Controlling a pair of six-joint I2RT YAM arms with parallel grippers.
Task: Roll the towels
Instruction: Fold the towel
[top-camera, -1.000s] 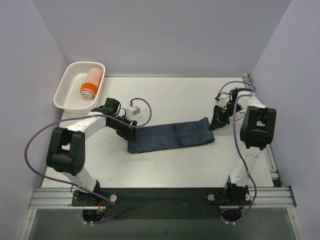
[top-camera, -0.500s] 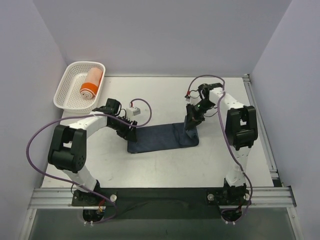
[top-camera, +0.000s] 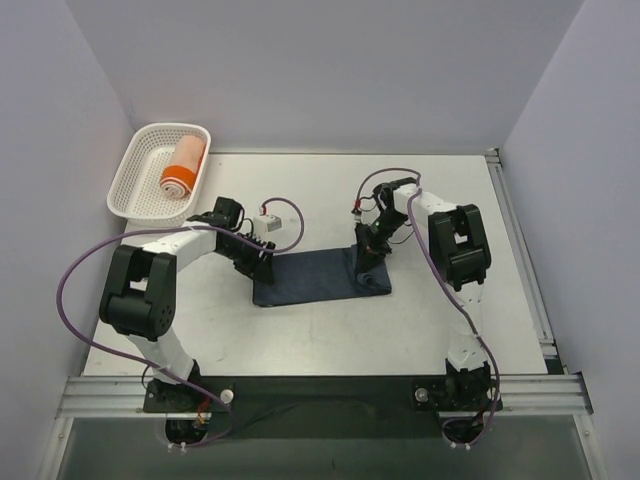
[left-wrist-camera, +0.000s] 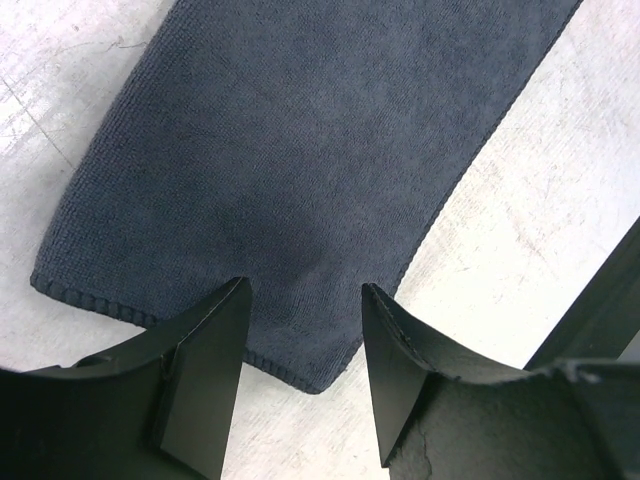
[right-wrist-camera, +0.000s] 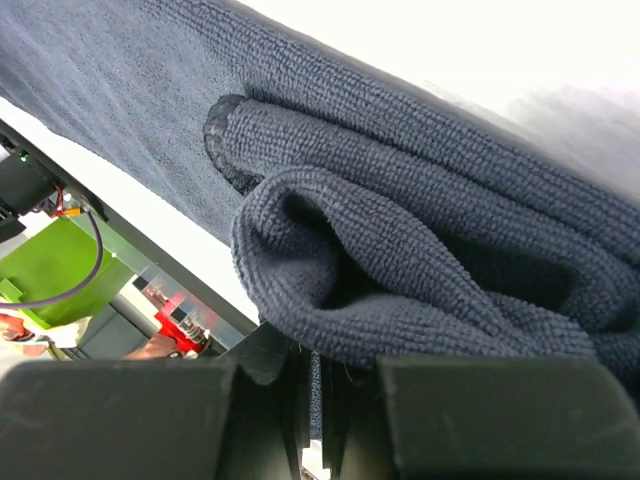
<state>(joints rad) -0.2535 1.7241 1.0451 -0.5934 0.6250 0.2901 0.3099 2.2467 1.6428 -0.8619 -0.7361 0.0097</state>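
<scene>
Where visible, two towels (top-camera: 310, 280), one basket (top-camera: 130, 175)

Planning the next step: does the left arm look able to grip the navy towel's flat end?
Likely yes: its open tool sits above that end of the navy towel, nothing between.

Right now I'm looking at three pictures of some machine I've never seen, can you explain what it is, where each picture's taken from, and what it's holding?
Two robot arms bolted to a white table. One picture looks down from above; the other two come from a camera on each wrist. A navy towel lies on the table, its right end folded over. The right gripper is shut on that fold; the left gripper stands open over the other end. A rolled orange towel sits in a white basket.
</scene>
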